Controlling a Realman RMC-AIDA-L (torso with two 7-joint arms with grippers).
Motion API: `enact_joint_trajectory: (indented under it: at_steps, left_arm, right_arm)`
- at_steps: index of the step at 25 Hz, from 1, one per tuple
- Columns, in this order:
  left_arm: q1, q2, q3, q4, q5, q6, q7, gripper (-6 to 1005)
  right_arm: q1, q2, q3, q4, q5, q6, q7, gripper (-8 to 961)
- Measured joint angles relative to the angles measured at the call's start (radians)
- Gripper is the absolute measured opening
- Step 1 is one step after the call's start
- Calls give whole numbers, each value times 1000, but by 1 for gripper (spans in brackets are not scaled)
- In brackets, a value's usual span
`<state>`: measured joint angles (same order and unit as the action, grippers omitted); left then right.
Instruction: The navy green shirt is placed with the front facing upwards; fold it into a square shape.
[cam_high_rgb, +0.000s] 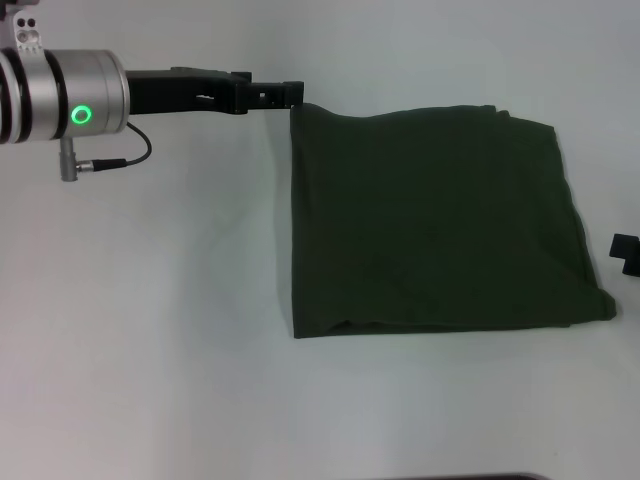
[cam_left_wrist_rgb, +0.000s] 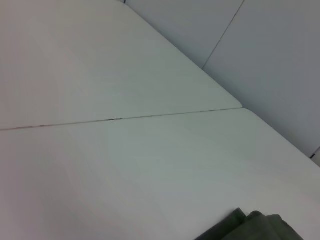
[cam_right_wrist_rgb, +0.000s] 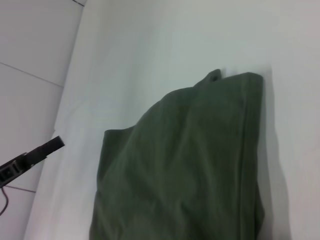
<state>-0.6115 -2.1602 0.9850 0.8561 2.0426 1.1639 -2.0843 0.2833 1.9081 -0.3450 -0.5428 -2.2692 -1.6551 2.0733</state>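
Item: the navy green shirt (cam_high_rgb: 435, 220), lying folded into a rough square on your white bench (cam_high_rgb: 150, 330), plain dark cloth facing up. Your left pincer (cam_high_rgb: 292, 95) is reaching in level with its tips meeting the shirt's far left corner; they are open, not pinching the cloth. Your right pincer (cam_high_rgb: 626, 252) is barely showing beside the shirt's right edge, grip unreadable.

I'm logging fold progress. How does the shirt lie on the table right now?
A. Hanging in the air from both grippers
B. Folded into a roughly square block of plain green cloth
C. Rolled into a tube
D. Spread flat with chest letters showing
B: the navy green shirt lies flat on the table as a squarish folded block, with no lettering visible.
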Motion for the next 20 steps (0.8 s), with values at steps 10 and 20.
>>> enact_joint_trajectory:
  at_steps: [10,20]
  left_arm:
    - [7,0,-3,-2,-1,-1,17,900]
    - [16,2,-12,-3,-1,-3,28,896]
  right_arm:
    - [36,25,-4,27,-26,55,-2,777]
    - [52,38,-5,29,-48,84,0,778]
